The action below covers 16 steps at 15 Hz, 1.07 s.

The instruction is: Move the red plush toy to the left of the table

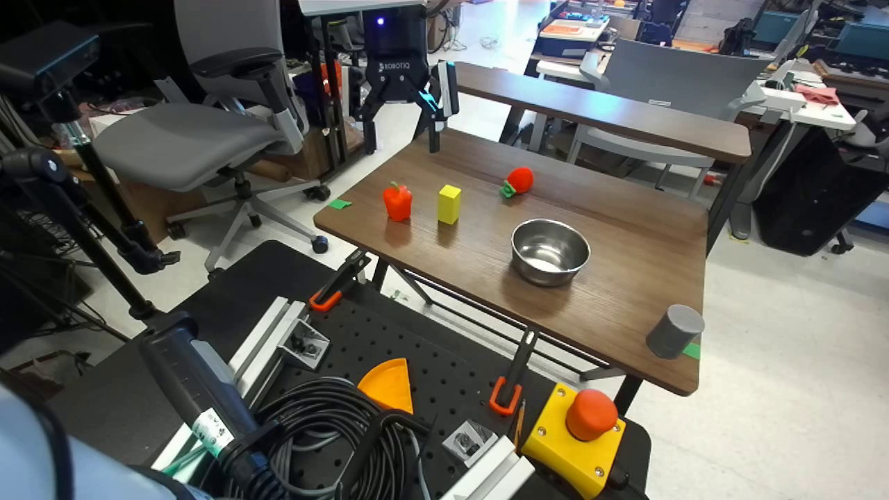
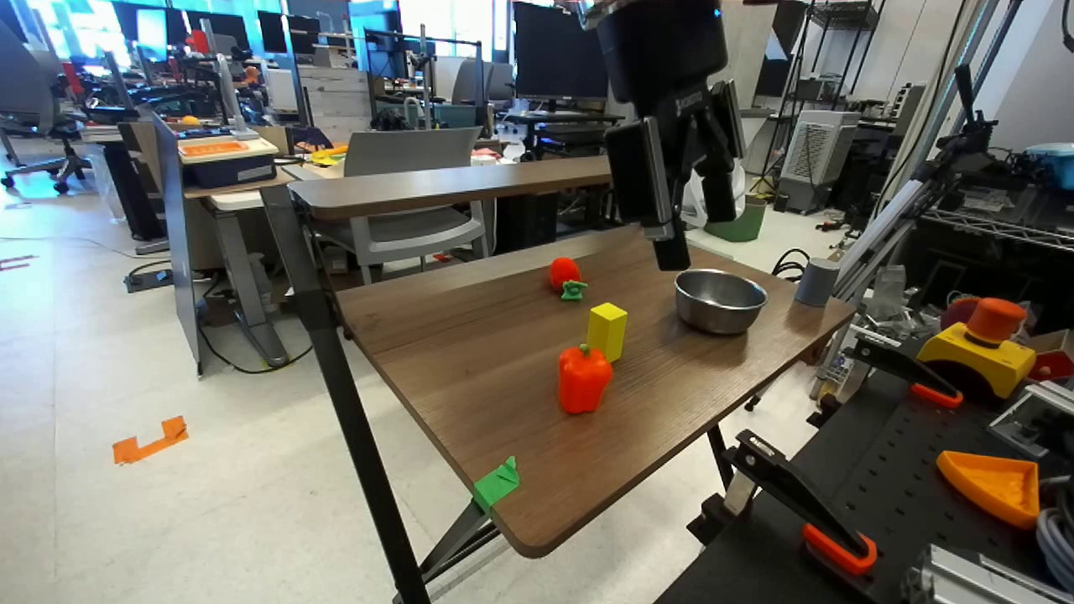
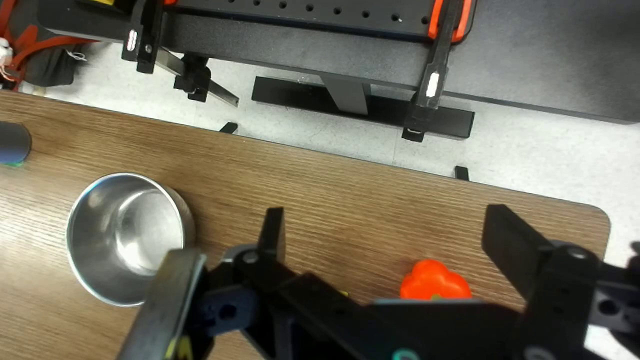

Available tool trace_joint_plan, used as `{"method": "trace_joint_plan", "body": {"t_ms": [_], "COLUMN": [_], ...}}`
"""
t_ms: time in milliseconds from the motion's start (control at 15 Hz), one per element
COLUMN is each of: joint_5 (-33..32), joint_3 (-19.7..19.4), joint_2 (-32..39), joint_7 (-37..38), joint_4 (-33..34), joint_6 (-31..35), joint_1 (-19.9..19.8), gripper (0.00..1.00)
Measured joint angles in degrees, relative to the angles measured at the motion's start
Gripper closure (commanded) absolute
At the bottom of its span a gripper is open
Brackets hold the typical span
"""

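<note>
Cluttered work room all around, grey chair sitting past one short edge of the brown table. Gripper hangs above the table with its jaws spread wide — wrist view shows it too. Red plush toy (roundish, green-tipped) lies near the long edge by the raised shelf. Over toward a corner with green tape there's an orange-red pepper, yellow block just beside it — apart, though. Steel bowl sits closer to the opposite long edge, grey cylinder near another corner.
</note>
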Motion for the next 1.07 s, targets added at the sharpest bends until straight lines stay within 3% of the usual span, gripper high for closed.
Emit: {"method": "trace_joint_plan", "body": {"t_ms": [267,467,733,1067], "joint_5": [0.1,3.8,8.7,8.9], "joint_3": [0.0,0.0,-0.5,-2.7], "joint_2": [0.1,1.1,3.6,9.0], "joint_7": [0.4,0.5,1.1,6.5], "joint_4": [0.0,1.1,5.1,11.9], "joint_6": [0.5,1.9,6.8,12.7], "joint_1": [-0.2,-1.7,-5.3,-6.4], "gripper": [0.00,0.00,0.00,0.00]}}
